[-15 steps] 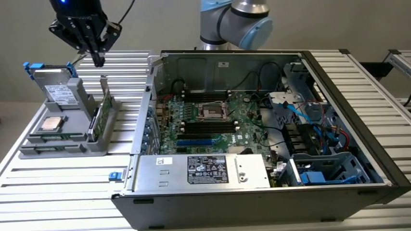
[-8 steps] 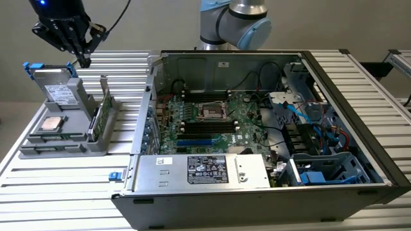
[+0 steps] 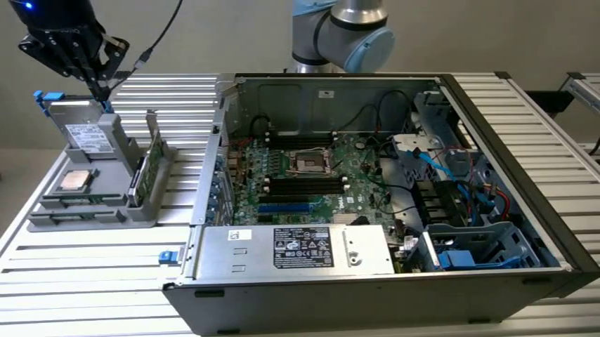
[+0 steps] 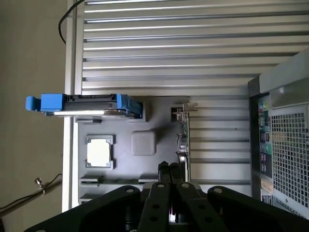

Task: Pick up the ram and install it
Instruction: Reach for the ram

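Ram (image 3: 145,175) is the thin green stick, and it stands on its long edge in a slot of the grey holder (image 3: 94,212) at the exterior view's left, across the front of the holder. Nothing holds it. Up at the far left the black gripper (image 3: 100,91) hangs in the air over the back end of the holder, with its jaws pressed together and nothing between them. A black cable (image 3: 164,28) runs up from it. Under the gripper a grey drive (image 3: 89,133) with blue tabs stands up in the holder, and in front of it a square silver chip (image 3: 75,181) lies flat in its own pocket. The holder sits on a table (image 3: 94,281) made of long silver slats. In the middle is the big open computer case. Inside it lies the large green board (image 3: 366,182), and at the front is a silver power box (image 3: 300,249) with a black label. Behind the case stands the arm (image 3: 338,28), grey and light blue. In the wrist view, looking down, the ram (image 4: 185,145) shows as a thin line, the gripper (image 4: 170,168) has its tips near one end of it, and the drive (image 4: 91,104) and the chip (image 4: 100,152) sit further off in the holder (image 4: 126,126).
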